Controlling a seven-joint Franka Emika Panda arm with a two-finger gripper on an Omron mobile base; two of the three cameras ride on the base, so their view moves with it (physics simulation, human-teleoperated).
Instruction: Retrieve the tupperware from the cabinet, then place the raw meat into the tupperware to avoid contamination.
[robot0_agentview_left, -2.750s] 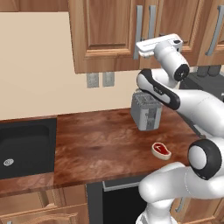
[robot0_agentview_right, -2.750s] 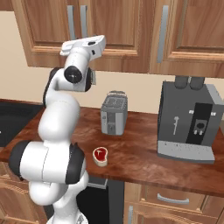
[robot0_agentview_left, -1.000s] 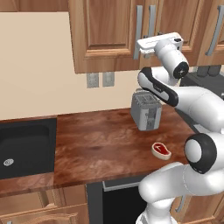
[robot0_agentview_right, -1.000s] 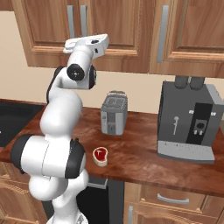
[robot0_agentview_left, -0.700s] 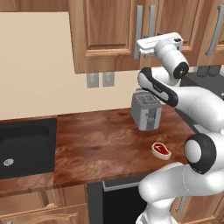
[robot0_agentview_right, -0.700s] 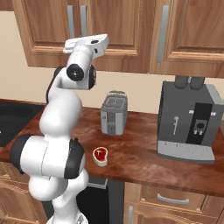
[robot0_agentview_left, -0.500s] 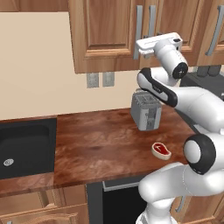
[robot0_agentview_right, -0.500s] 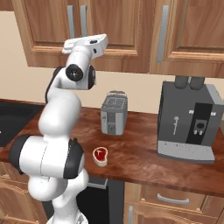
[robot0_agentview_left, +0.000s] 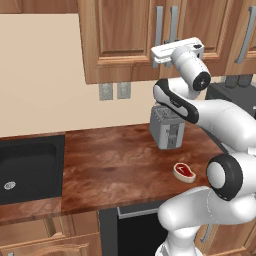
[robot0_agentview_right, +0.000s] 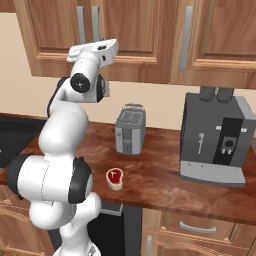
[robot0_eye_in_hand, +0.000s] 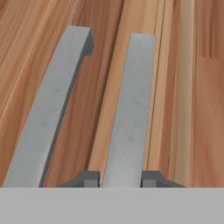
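The brown wooden cabinet (robot0_agentview_left: 125, 40) (robot0_agentview_right: 145, 30) hangs above the counter with its doors closed, and the tupperware is hidden. My gripper (robot0_eye_in_hand: 120, 179) is raised against the door fronts (robot0_agentview_left: 167, 48) (robot0_agentview_right: 91, 46). In the hand view its two dark fingertips (robot0_eye_in_hand: 89, 179) press on either side of the right-hand grey bar handle (robot0_eye_in_hand: 129, 109); the second handle (robot0_eye_in_hand: 48, 109) runs just to its left. The raw meat (robot0_agentview_left: 184, 171) (robot0_agentview_right: 114, 177), red with a pale fat rim, lies flat on the counter near its front edge, well below the hand.
A silver-grey toaster (robot0_agentview_left: 166, 127) (robot0_agentview_right: 130, 130) stands on the counter under the hand. A dark coffee machine (robot0_agentview_right: 215, 140) sits to the right. A black sink (robot0_agentview_left: 25, 170) is set into the counter at the left. Two wall outlets (robot0_agentview_left: 114, 91) sit below the cabinet.
The jaws have closed in onto the bar handle. The arm and the hand have shifted a little to the left at the cabinet doors, and the meat has not moved.
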